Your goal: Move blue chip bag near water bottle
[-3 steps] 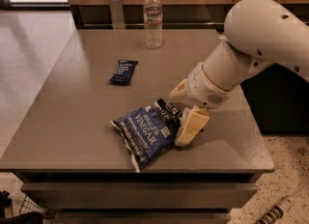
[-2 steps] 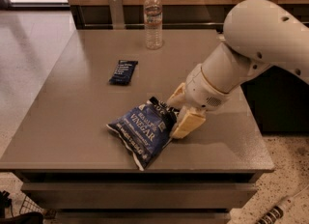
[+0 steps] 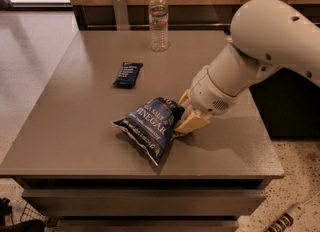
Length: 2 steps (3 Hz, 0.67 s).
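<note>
The blue chip bag (image 3: 148, 126) is a puffy dark-blue bag with white "VINEGAR" lettering. It is at the front middle of the grey table (image 3: 75, 126), its black top end at the right. My gripper (image 3: 183, 114) is at that black end and shut on it, with one tan finger (image 3: 190, 122) below the bag's end. The bag looks tilted, with its right end raised. The water bottle (image 3: 159, 20), clear with a white cap, stands upright at the table's far edge, well beyond the bag.
A small flat dark-navy wrapped bar (image 3: 128, 74) lies on the table between the bag and the bottle, to the left. A metal post (image 3: 120, 7) stands behind the table's far edge. The table's right edge is near my arm (image 3: 260, 51).
The bag has shifted a little to the left and toward the table's middle with my gripper holding its black end. The bottle and the bar have not moved.
</note>
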Each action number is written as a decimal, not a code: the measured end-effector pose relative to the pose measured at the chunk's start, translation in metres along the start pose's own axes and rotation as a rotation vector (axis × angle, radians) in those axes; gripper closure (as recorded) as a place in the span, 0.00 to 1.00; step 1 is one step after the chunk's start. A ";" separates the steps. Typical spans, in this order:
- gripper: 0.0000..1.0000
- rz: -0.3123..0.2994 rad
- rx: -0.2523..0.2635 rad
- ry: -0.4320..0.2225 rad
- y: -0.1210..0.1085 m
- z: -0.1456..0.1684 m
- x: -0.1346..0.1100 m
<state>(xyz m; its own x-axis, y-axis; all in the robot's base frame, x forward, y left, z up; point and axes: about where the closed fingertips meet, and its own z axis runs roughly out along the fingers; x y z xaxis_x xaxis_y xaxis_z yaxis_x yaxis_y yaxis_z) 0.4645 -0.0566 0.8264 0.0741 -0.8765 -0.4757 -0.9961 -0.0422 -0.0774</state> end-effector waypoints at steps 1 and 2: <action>1.00 0.004 0.012 0.009 -0.001 -0.005 -0.001; 1.00 0.018 0.055 0.041 -0.007 -0.024 -0.006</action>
<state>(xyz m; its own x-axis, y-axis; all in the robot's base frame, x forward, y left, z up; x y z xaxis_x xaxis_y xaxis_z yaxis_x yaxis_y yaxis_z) 0.4698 -0.0628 0.8506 0.0529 -0.8959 -0.4410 -0.9931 -0.0008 -0.1174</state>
